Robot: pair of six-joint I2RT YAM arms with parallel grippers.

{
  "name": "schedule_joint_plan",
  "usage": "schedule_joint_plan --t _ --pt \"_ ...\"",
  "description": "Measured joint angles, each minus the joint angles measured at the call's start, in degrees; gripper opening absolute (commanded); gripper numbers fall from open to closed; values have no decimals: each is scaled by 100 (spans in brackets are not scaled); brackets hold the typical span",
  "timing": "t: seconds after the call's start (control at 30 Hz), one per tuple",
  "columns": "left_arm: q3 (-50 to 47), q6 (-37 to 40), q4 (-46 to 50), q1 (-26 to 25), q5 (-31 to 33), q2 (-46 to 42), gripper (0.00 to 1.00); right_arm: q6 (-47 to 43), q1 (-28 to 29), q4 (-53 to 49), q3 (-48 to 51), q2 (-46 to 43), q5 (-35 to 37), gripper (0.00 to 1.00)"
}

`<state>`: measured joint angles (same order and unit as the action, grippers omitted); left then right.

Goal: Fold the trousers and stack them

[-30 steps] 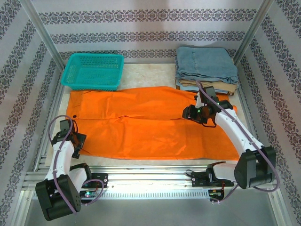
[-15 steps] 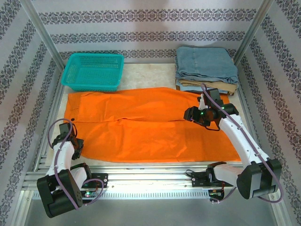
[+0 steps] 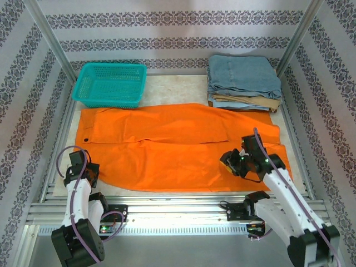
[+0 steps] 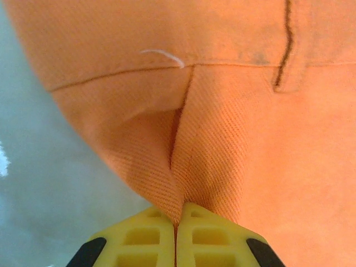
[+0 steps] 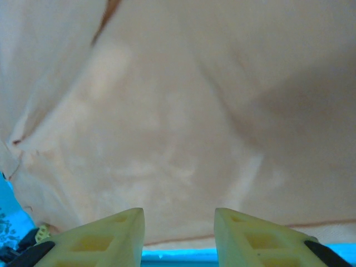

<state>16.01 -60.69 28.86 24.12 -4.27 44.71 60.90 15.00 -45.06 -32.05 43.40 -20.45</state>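
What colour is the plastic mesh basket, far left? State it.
Teal; the rectangular mesh basket shows best in the top external view.

My left wrist view cuts the trousers (image 4: pixel 233 128) off at top and right, and my left claw (image 4: pixel 177 209) at the bottom. My right wrist view is blurred, the cloth washed pale, my right claw (image 5: pixel 178 214) cropped below. At the worktop's (image 3: pixel 178 89) far right corner the denim (image 3: pixel 243 75) hides most of the tan pair (image 3: pixel 250 104).
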Motion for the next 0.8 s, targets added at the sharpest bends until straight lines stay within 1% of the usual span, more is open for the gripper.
schedule_joint_plan --t 0.03,0.13,0.23,0.3,0.4,0.47,0.53,0.67,0.8 --pt "2 -2 -129 -7 -155 33 0 282 190 -52 155 -221 111 33" --pt "28 -26 -308 -4 -424 203 0 1047 553 -372 494 -662 444 31" --pt "28 -118 -474 -4 -619 232 0 1674 627 -671 662 -855 793 31" --pt "28 -177 -538 -7 -684 234 0 1884 656 -743 656 -719 1005 34" --pt "76 -240 -535 -7 -737 236 0 2135 890 -702 590 -26 1224 35" --pt "177 -245 -538 -7 -774 271 0 2321 1228 -592 525 494 1320 36" --pt "293 -245 -535 -7 -798 330 0 2599 1631 -481 511 737 1467 38" --pt "439 -243 -538 -7 -866 413 0 3228 2271 -341 551 575 1663 40" --pt "442 -240 -538 -11 -883 455 0 3604 2417 -365 636 393 1683 40"
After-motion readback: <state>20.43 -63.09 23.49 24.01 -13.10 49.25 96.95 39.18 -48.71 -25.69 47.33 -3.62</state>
